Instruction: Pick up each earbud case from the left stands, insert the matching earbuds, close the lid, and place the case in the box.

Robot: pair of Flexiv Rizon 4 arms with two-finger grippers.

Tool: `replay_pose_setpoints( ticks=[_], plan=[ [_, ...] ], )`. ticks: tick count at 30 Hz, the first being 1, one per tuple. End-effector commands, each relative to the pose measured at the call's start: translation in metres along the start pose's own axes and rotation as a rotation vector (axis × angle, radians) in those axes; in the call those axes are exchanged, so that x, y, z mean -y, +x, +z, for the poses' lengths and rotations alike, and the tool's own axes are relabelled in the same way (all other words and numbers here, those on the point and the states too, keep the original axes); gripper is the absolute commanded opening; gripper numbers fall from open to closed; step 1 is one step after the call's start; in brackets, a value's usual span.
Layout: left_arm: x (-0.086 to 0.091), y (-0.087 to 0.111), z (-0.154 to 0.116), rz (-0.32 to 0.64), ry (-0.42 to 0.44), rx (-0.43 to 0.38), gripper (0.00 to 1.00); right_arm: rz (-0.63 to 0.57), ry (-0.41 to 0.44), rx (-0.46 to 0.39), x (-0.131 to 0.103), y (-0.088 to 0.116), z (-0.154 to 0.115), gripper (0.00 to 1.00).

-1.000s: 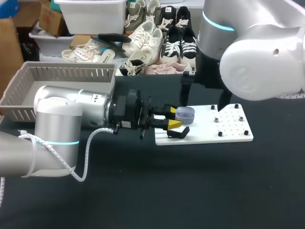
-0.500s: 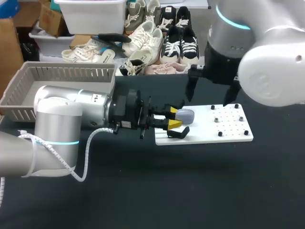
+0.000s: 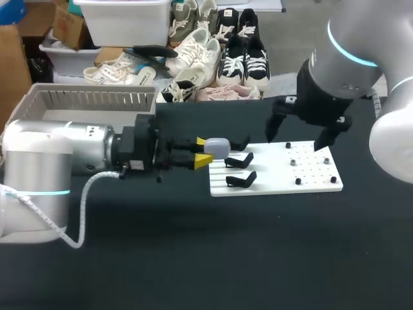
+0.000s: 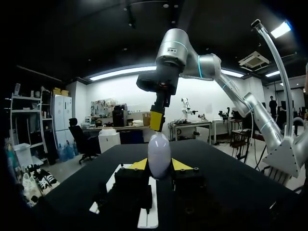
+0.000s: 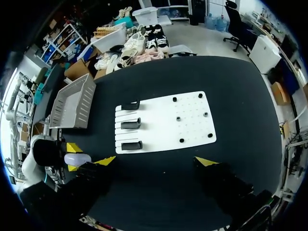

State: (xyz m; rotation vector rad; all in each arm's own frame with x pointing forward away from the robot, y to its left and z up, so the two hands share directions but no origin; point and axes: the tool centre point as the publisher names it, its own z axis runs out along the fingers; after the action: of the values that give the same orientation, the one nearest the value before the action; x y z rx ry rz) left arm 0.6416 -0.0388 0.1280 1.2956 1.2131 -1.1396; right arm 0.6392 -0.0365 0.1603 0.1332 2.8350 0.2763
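- Lavender plastic, smooth and rounded: the earbud case (image 3: 218, 147) is pinched between the yellow tips of the left claw (image 3: 204, 150). It is off the black stands (image 3: 240, 169) and held above the bench (image 3: 193, 258), just beside the left edge of the white board (image 3: 277, 175). I cannot tell whether its lid is open.
- The right claw (image 5: 156, 161) hangs over the board's right half, fingers spread wide and empty.
- As I judge it, the pick-up is done and loading the earbuds comes next. The left arm should hold the case level and firm, with its opening turned toward the right arm.
- Small dark studs (image 3: 294, 162) dot the board's right half (possibly the earbuds, too small to tell). The right claw should narrow before coming down on one, so it spares the neighbours.
- A rounded shell may twist in a two-point pinch, so seat each earbud with gentle pressure.
- The grey box (image 3: 77, 103) comes last, only once the lid is shut.
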Motion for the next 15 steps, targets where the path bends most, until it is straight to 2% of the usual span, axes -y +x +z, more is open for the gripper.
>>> replay_pose_setpoints(
  ticks=[1,10,15],
  plan=[
    [0.011,-0.010,-0.031,-0.032,-0.179,-0.027,0.00,0.001,0.000,0.015,0.001,0.002,-0.001,1.00],
    [-0.023,-0.004,-0.088,-0.062,-0.366,-0.126,0.00,0.001,0.000,0.015,0.001,0.002,-0.001,1.00],
    [-0.033,-0.002,-0.118,-0.080,-0.455,-0.152,0.00,0.001,0.000,0.015,0.001,0.002,-0.001,1.00]
  ],
)
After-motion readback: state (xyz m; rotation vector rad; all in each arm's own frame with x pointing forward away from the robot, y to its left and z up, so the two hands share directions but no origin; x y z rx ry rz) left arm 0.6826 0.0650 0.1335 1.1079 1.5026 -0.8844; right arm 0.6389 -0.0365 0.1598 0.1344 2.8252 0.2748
